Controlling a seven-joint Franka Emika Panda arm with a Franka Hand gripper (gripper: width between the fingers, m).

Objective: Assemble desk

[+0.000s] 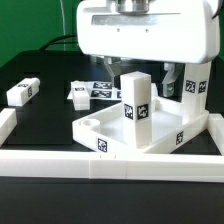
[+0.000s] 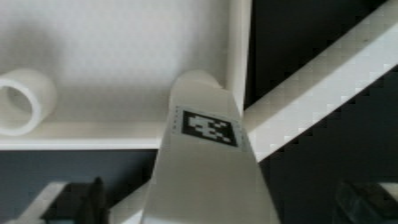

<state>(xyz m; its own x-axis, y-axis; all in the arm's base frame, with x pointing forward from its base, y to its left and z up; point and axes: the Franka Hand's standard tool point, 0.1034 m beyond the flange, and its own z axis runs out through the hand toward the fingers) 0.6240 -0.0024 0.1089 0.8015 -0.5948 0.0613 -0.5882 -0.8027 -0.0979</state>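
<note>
Upright leg [image 2: 208, 170] blurred up close, near end cut off.

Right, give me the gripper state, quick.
Gripper: open, with the jaws on either side of the upright leg, not gripping it.

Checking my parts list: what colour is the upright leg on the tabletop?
White leg with a black-and-white square tag, the tag clearest in the wrist view.

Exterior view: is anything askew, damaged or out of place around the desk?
Nothing stands out. A first leg stands upright in the tabletop; a second leg stands upright at its side on the exterior view's right. A third leg and a fourth leg lie loose on the table, simply not fitted yet. No damage shows.
</note>
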